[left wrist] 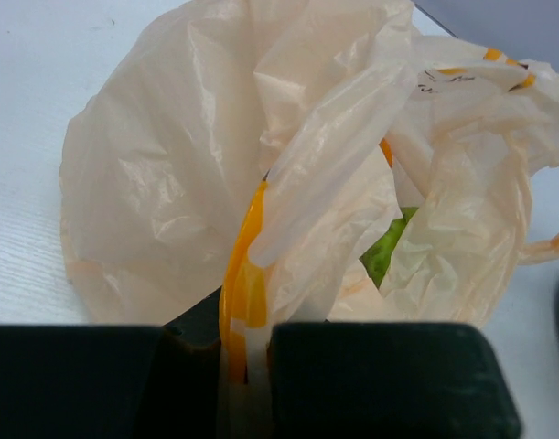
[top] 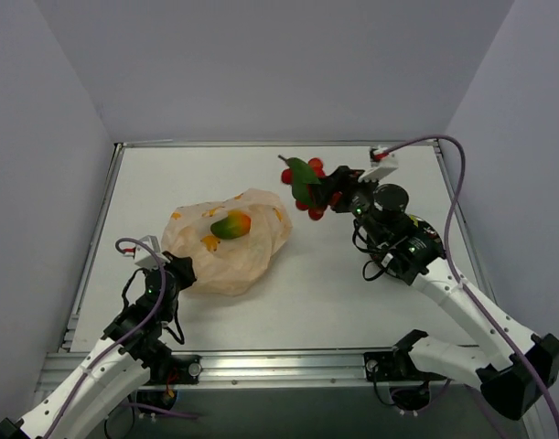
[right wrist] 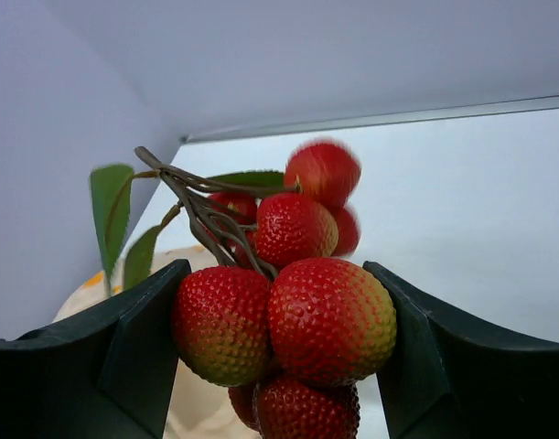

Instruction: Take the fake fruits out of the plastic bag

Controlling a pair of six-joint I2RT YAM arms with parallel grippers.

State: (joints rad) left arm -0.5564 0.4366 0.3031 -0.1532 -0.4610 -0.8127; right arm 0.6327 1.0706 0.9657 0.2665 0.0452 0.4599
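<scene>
The peach-orange plastic bag (top: 226, 242) lies left of centre; it fills the left wrist view (left wrist: 197, 165). A green-orange fruit (top: 230, 224) shows at its top, and a green patch of fruit (left wrist: 385, 249) shows through its opening. My left gripper (top: 174, 272) is shut on the bag's near edge, an orange-marked fold (left wrist: 242, 302) pinched between the fingers. My right gripper (top: 332, 195) is shut on a bunch of red bumpy fruits with green leaves (top: 305, 186), held above the table right of the bag. In the right wrist view the red bunch (right wrist: 288, 311) sits between both fingers.
The white table (top: 334, 283) has a metal rim on all sides and grey walls close behind and beside it. The right arm's cable (top: 453, 201) loops over the table's right side.
</scene>
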